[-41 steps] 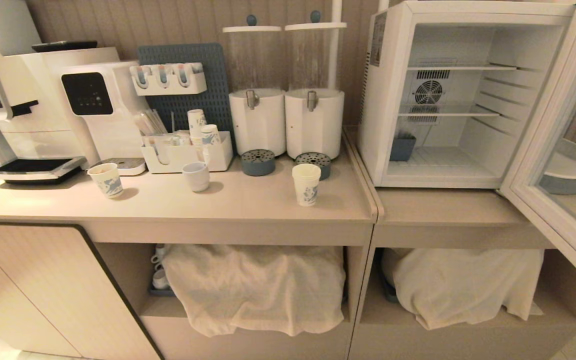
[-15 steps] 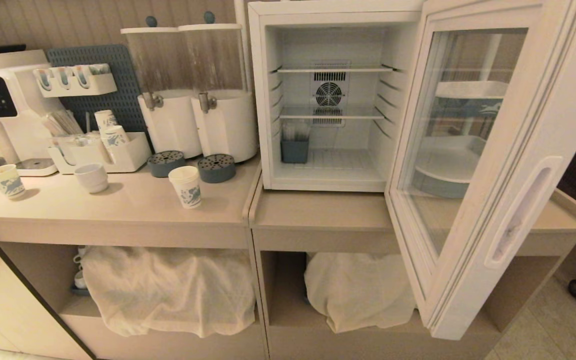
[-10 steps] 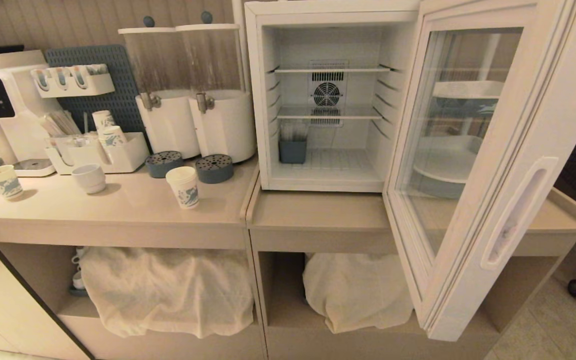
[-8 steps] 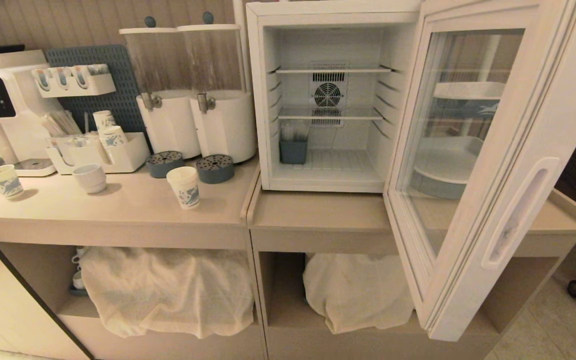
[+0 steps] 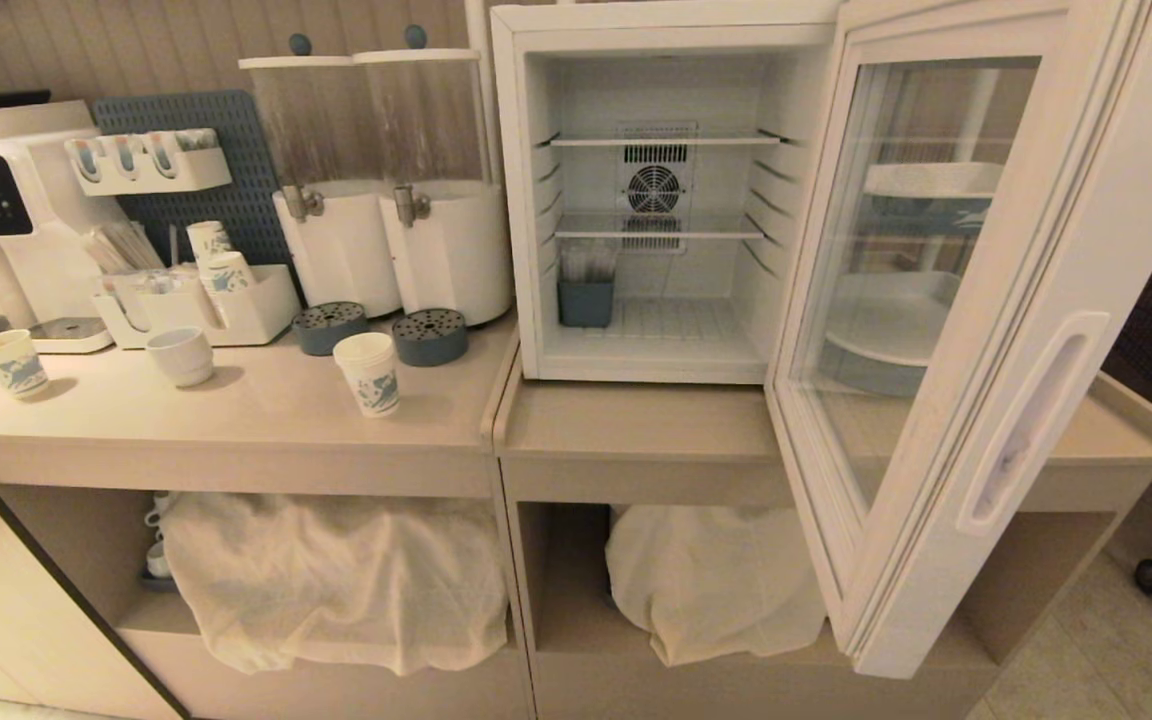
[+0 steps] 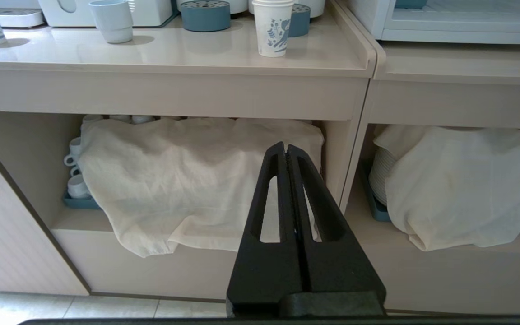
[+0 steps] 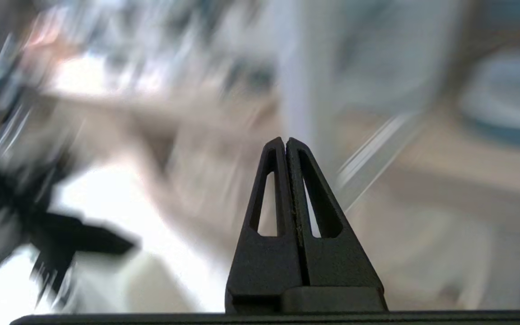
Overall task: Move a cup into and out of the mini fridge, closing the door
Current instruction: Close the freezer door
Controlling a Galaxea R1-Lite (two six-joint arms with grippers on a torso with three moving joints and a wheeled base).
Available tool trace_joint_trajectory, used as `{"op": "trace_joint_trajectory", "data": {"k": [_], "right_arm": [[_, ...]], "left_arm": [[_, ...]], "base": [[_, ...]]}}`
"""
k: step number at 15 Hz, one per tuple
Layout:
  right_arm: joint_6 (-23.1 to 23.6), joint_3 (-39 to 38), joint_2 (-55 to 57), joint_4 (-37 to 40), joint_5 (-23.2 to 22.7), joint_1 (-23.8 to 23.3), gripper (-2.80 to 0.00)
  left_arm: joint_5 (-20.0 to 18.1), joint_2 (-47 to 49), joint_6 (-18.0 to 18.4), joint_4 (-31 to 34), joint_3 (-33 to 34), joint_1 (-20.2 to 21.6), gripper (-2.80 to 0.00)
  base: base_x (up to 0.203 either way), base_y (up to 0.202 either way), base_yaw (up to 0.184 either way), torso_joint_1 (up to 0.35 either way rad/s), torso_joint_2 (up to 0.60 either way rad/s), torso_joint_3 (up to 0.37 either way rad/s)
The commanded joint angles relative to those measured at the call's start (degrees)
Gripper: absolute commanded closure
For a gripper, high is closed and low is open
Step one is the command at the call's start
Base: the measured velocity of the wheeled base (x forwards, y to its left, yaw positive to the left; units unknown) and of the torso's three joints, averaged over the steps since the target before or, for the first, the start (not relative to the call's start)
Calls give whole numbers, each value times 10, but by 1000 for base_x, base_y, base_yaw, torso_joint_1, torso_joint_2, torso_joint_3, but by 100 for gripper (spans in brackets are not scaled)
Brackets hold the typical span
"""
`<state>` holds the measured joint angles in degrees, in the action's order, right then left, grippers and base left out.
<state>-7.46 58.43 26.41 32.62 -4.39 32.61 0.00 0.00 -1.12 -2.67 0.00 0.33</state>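
On the right half of the head view, the mini fridge (image 5: 656, 200) is sitting on the lower counter (image 5: 636, 420) with the door (image 5: 976, 330) swinging wide open toward 4 o'clock, its glass pane facing the camera. Inside, at 7 o'clock from the fan, a small blue bin (image 5: 586, 300) is resting on the fridge floor. At 9 o'clock from the fridge, the cup (image 5: 368, 373) is standing upright on the higher counter (image 5: 236, 420), just in front of two round blue drip trays (image 5: 429, 336) under the two white dispensers (image 5: 386, 180). Farther toward 9 o'clock a white mug (image 5: 181, 355) and a shorter paper cup (image 5: 8, 362) are standing apart from each other. Neither arm is showing here.

From the left wrist view, the left gripper (image 6: 286, 149) is hanging low before the cabinet with its black fingers pressed together and holding nothing, pointing at a cream cloth (image 6: 188, 180) draped over the open shelf. The cup (image 6: 272, 27) is standing at 12 o'clock above it on the counter edge.

From the right wrist view, the right gripper (image 7: 285, 143) is likewise showing its fingers together and empty; the background is smearing badly, and a pale upright strip at 12 o'clock may be the door's frame.
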Motion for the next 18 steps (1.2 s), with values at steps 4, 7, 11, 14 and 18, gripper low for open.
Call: {"op": "trace_joint_trajectory", "data": {"k": [4,7,11,14,18], "right_arm": [[-1,33,222,-90,55,46,0],[-8,31,285,-143,-69,-145,0],[37,-15,363,-213,-460,-478,0],[171,-54,454,-239,-553,-499,0],[258,-74,546,-296,-559,-313,0]], "left_arm": [[0,0,0,-1,11,0,0],[0,0,-1,-1,11,0,0],[0,0,-1,-1,11,0,0],[0,0,-1,-1,11,0,0],[0,0,-1,-1,11,0,0]], "base": [[0,0,0,0,0,0],[0,0,0,0,0,0],[0,0,0,0,0,0],[0,0,0,0,0,0],[0,0,0,0,0,0]]}}
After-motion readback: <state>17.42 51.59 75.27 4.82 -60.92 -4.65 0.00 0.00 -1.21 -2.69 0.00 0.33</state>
